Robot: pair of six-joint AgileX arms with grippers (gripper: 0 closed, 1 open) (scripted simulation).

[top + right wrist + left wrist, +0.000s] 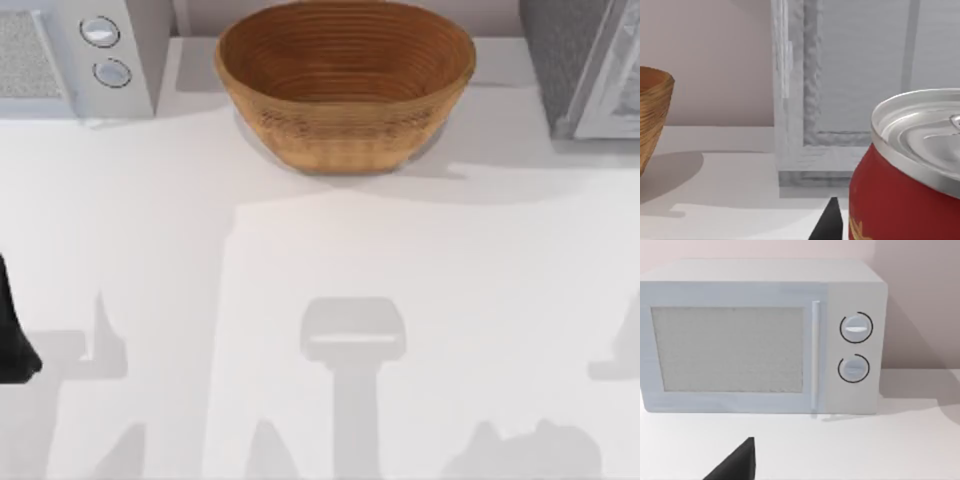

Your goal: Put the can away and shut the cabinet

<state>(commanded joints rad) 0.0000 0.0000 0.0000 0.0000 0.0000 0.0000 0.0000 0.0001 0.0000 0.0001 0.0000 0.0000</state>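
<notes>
Can point(905, 180) looms in right wrist view, before cabinet point(850, 90).

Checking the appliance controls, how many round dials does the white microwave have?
2, on the white microwave beside its door: upper round dial, lower round dial. Other faces are hidden.

A woven basket point(345, 85) is set on the white table point(300, 260) at the far edge, around the middle, and its brown ribbed wall and open mouth are seen from above. A white microwave point(762, 337) is placed at the far left corner, well apart from the basket. Its door is closed, with a speckled grey window point(727, 349) and an upright bar handle point(815, 355) beside it. Two round dials point(856, 328) are stacked one above the other at the right of the handle. A pale pinkish wall point(920, 300) is seen behind the microwave.
</notes>
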